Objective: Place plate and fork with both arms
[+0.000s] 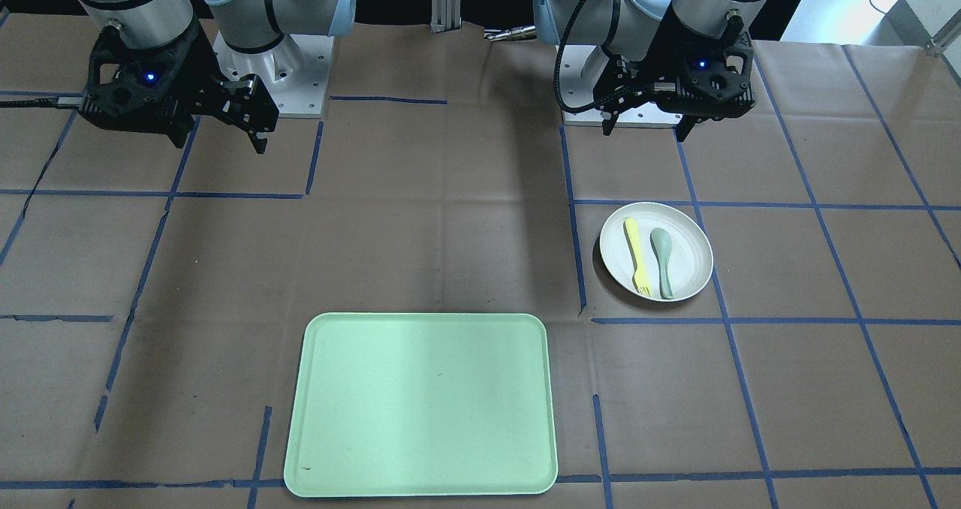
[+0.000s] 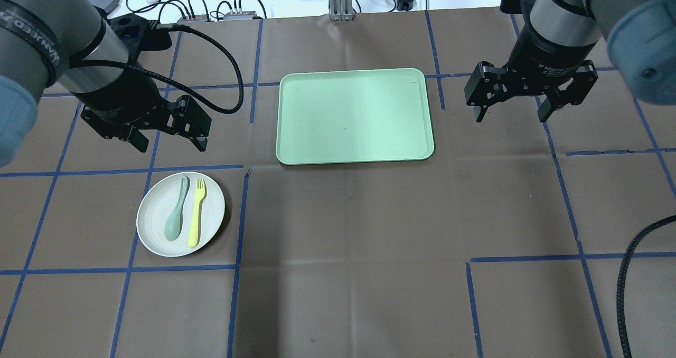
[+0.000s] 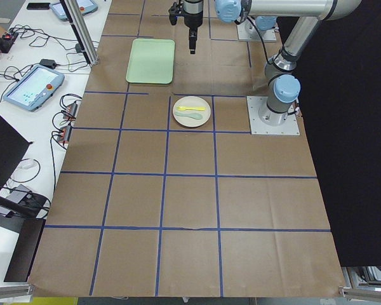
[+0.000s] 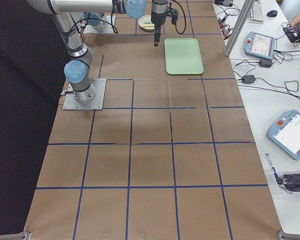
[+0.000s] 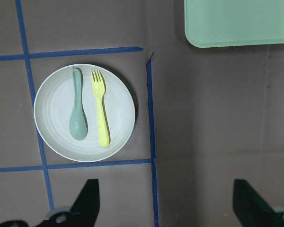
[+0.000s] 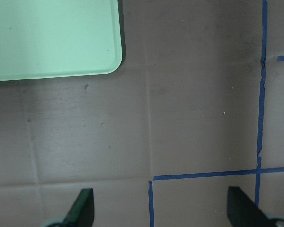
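The plate sits on the counter on the robot's left, inside a square of blue tape, well apart from the tray. The fork lies on the plate, on the half nearer the tray, with its tines pointing away from the robot. A spoon lies on the same plate just beside the fork, on the side away from the tray. It runs parallel to the fork but head to tail, its bowl towards the robot. In the left wrist view a narrow gap shows between the two.

The left tool hangs above the counter beside the plate, its jaws spread wide and holding nothing. The right tool hangs over bare counter off the tray's near right-hand corner, its jaws also wide apart and gripping nothing. The tray lies between the two tools, towards the counter's far edge.

Count: one plate, one fork, one spoon, one tray, two arms, two tools.
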Robot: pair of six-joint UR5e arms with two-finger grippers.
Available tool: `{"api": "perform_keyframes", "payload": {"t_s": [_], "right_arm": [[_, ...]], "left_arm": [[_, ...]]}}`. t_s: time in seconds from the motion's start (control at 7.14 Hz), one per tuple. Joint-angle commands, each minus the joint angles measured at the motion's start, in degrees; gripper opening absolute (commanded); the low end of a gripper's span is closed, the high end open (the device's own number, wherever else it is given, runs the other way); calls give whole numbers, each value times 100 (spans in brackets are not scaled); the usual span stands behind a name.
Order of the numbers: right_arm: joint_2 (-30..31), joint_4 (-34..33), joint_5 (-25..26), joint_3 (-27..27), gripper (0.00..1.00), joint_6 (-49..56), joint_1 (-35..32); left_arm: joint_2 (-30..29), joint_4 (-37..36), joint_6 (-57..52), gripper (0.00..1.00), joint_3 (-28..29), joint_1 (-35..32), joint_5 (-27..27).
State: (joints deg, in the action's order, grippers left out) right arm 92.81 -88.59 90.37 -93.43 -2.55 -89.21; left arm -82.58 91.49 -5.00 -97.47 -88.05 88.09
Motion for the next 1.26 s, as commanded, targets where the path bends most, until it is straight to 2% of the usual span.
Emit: {"api": "perform_keyframes", "payload": {"t_s": [0.0, 0.56, 0.7, 1.12], "right_arm": [[0, -1, -2, 0, 100, 0, 0], [0, 8, -2, 0, 100, 0, 0], [0, -1, -2, 0, 100, 0, 0], [0, -1, -2, 0, 100, 0, 0]], "left_arm": [[5, 0, -27, 100, 0, 16, 6], [-83, -227, -98, 100, -333, 156, 24], [-153, -246, -115, 100, -526, 461, 24], [-302, -1262, -1271, 100, -1316, 1402, 15]]}}
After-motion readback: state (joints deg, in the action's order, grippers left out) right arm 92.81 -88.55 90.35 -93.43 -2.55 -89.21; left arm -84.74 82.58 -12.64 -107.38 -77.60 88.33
